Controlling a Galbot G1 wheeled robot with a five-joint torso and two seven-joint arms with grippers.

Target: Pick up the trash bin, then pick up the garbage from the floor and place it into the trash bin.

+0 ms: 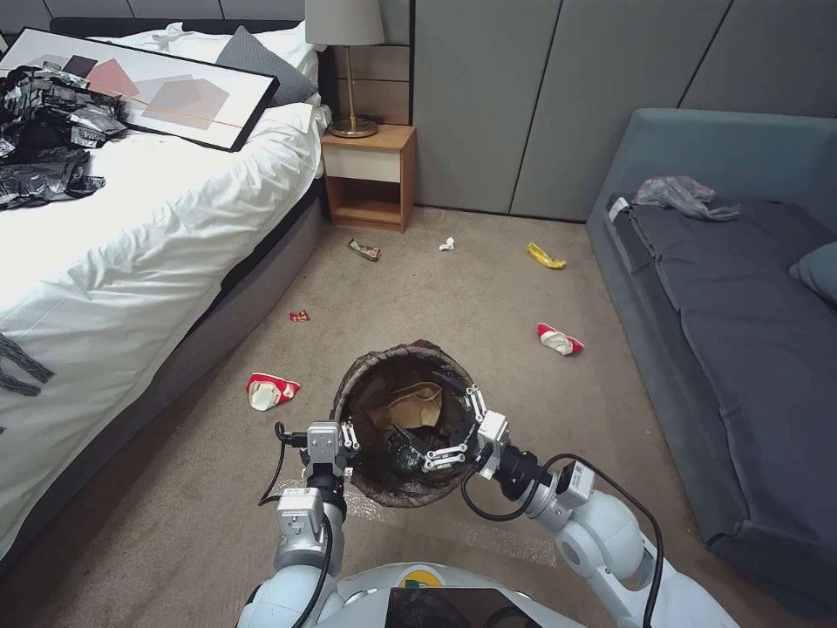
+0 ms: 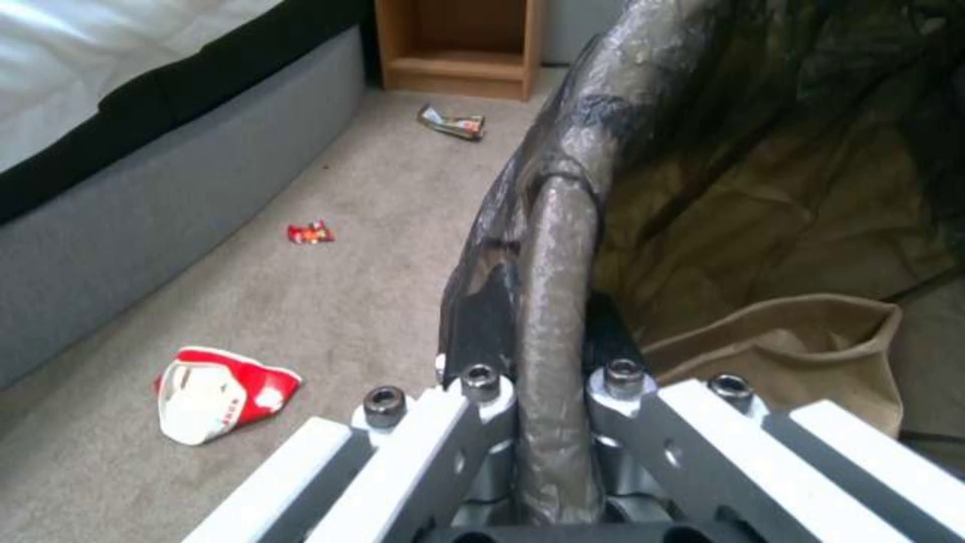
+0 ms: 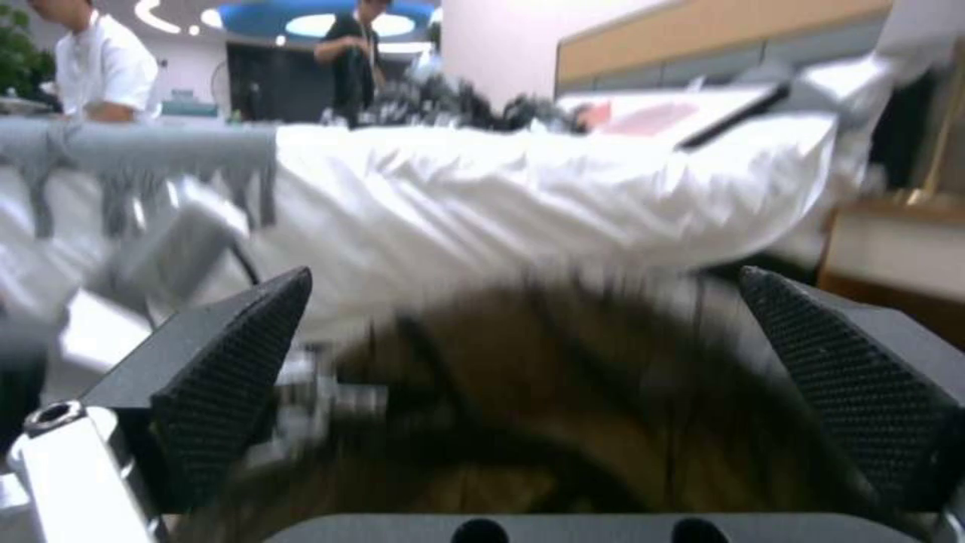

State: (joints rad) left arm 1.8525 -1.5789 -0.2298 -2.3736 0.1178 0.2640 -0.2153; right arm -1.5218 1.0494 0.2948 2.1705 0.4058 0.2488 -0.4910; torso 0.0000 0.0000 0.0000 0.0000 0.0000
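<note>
White bed (image 1: 131,235), wooden nightstand (image 1: 370,174), grey sofa (image 1: 741,349).

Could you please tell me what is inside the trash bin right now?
Inside the trash bin lies a tan paper bag, with the open right gripper above it. The bottom is hidden.

1. The round bin's dark brown liner bag (image 3: 563,392) is just a blurry smear in the right wrist view.
2. The small red wrapper (image 1: 299,316) by the bed is too tiny to read.
</note>
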